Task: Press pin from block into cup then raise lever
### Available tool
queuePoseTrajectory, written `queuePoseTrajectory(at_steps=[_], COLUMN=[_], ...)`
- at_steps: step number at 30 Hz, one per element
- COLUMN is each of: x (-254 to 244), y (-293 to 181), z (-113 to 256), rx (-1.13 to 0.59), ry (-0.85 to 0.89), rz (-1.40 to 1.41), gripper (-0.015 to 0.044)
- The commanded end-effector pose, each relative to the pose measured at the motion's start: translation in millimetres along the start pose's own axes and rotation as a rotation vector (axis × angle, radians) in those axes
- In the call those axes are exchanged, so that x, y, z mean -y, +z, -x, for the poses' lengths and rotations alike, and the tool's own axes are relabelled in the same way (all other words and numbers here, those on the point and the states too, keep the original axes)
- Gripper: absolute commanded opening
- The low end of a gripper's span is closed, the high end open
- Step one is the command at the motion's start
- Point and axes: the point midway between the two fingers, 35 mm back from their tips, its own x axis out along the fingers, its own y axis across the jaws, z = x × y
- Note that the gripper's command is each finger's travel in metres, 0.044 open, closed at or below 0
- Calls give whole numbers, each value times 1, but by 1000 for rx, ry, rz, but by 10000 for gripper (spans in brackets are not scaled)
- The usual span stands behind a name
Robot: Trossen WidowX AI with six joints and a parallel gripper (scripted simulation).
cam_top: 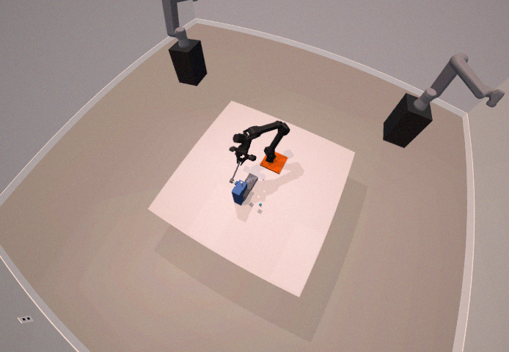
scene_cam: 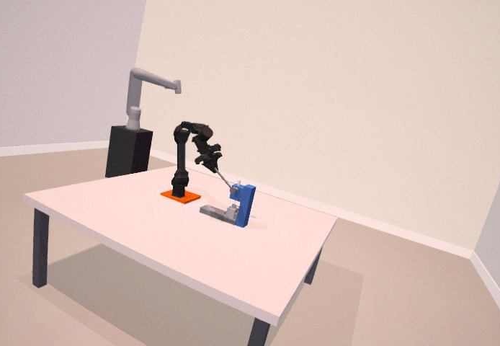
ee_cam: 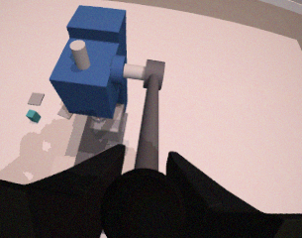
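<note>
Blue metal-look press [cam_top: 239, 193] [scene_cam: 246, 207] [ee_cam: 91, 69] and grey block [scene_cam: 232, 211] [ee_cam: 107, 130] on its bed sit ahead-left of the black gripper [cam_top: 240, 160] [scene_cam: 215, 170] [ee_cam: 146, 155], which is clamped on the grey round-bar lever [cam_top: 235, 171] [scene_cam: 223, 179] [ee_cam: 150, 129]; swing it along its arc, no side load.

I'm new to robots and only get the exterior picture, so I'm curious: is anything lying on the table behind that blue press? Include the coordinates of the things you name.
Observer: Yes, the wrist view shows a small teal block [cam_top: 260, 204] [ee_cam: 33, 116] beside the blue press [cam_top: 238, 195] [scene_cam: 247, 205] [ee_cam: 93, 64].
Visitor: Anything near it?
Observer: Two flat gray squares [cam_top: 259, 211] [ee_cam: 36, 98].
Visitor: And where does the tool [cam_top: 241, 160] [scene_cam: 215, 170] [ee_cam: 146, 155] sit on the lever [cam_top: 235, 171] [scene_cam: 223, 179] [ee_cam: 150, 124]?
Observer: Around its round, dark end, seen from the wrist.
</note>
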Motion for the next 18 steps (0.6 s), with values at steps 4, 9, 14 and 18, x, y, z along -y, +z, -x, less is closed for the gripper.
queuePoseTrajectory(at_steps=[4, 9, 14, 18], x=[0, 0, 0, 0], y=[12, 18, 25, 30], z=[2, 3, 3, 4], rx=[12, 12, 13, 13], ry=[0, 0, 0, 0], rz=[2, 2, 2, 2], gripper=[0, 0, 0, 0])
